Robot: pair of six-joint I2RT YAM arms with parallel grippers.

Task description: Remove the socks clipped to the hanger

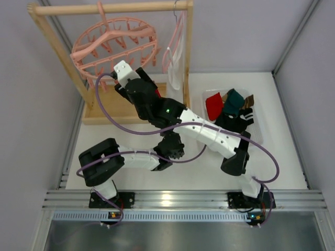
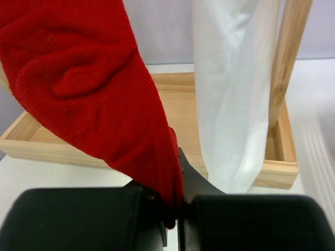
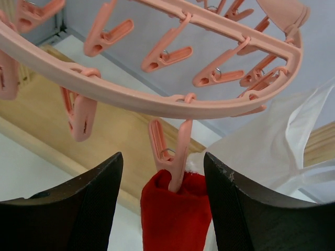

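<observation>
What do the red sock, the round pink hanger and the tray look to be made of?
The red sock is matte knitted fabric; fine knit rows show. The round pink hanger looks like moulded plastic, smooth, slightly glossy, with metal rings at its pegs. The tray is pale wood, likely unvarnished; grain visible.

Left arm [image 1: 137,157] and right arm [image 1: 209,132] in white link shells, bulky black joint housings [image 1: 99,161], looping purple cables [image 1: 131,130], small green light [image 1: 167,111], white wrist camera block [image 1: 123,69], black bases [image 1: 251,201].

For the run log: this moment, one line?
left end effector shut on red sock | right end effector open at peg | sock clipped to hanger
</observation>
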